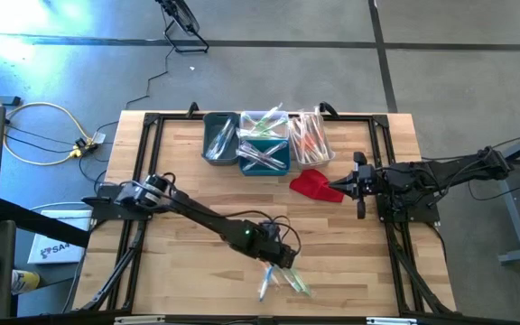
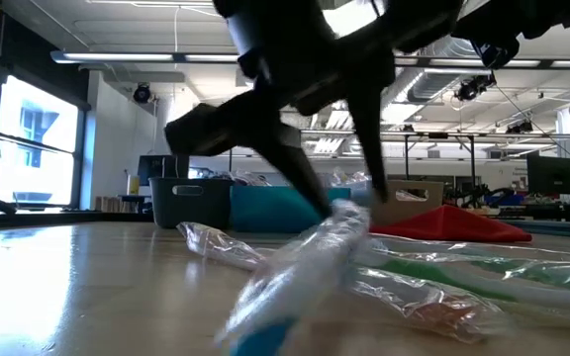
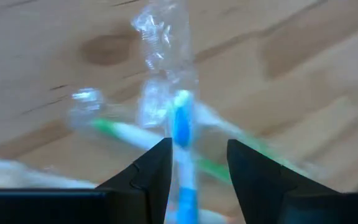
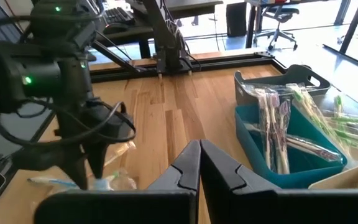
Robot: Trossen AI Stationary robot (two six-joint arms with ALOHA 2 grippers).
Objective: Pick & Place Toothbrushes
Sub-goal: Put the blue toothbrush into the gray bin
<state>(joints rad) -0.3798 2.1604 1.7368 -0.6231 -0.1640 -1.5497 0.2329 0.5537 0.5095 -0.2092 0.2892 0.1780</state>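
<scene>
Nearest the camera, a blue-handled toothbrush [image 3: 182, 134] lies between the parted fingers of the left gripper [image 3: 197, 171], seemingly the pick step. Next: closing squarely. Right gripper [image 4: 199, 163] waits shut beside the red cloth [image 1: 316, 185].

Tabletop [image 1: 188, 190]: pale wood planks, framed by dark rails along the edges.

Resting directly on it:
- Grey bin [image 1: 219, 140], toward 12 o'clock, holding wrapped toothbrushes.
- Teal bin [image 1: 264, 153], touching the grey bin at its 3 o'clock side, filled with wrapped toothbrushes [image 1: 262, 135].
- White bin [image 1: 310, 137], at 3 o'clock of the teal bin, holding orange-handled wrapped brushes.
- Red cloth [image 1: 316, 184], crumpled, just at 6 o'clock of the white bin.
- Loose wrapped toothbrushes [image 1: 283, 282], small cluster near the 6 o'clock edge: one blue-handled [image 3: 182, 149], lying across one green-handled [image 3: 120, 132], clear wrappers crinkled.
</scene>
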